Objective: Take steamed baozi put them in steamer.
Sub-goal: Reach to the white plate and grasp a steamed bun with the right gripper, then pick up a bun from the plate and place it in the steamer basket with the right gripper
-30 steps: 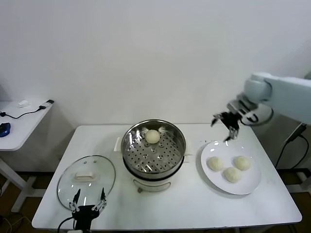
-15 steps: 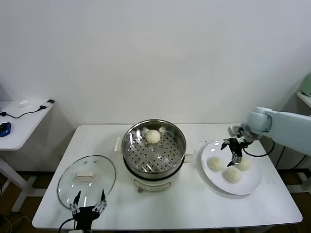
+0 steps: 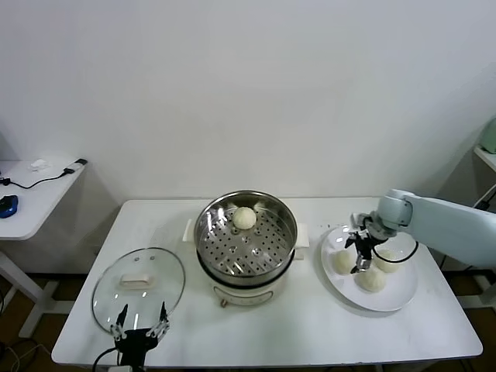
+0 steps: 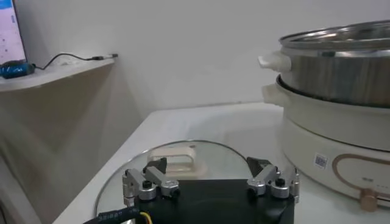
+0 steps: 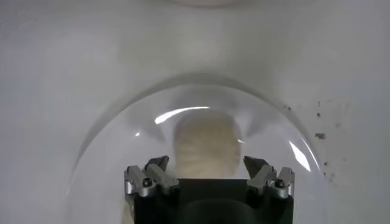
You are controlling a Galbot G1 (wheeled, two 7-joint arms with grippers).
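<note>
The steamer (image 3: 288,232) stands mid-table with one baozi (image 3: 244,218) on its perforated tray. Three more steamed baozi lie on the white plate (image 3: 391,301) to its right: one to the left (image 3: 340,262), one in front (image 3: 373,280), one to the right (image 3: 388,260). My right gripper (image 3: 359,258) is down low over the plate among them, open. In the right wrist view one baozi (image 5: 206,149) lies between the spread fingers of the right gripper (image 5: 206,165). The left gripper (image 3: 141,319) is parked open at the table's front left.
A glass lid (image 3: 138,280) with a cream handle lies flat left of the steamer; the left wrist view shows the lid (image 4: 189,152) just beyond the left gripper (image 4: 210,167) and the steamer's wall (image 4: 341,79). A side table (image 3: 31,194) stands at far left.
The right arm has come down from above the plate's far edge and moved in toward the baozi, fingers still spread. The left arm has not moved.
</note>
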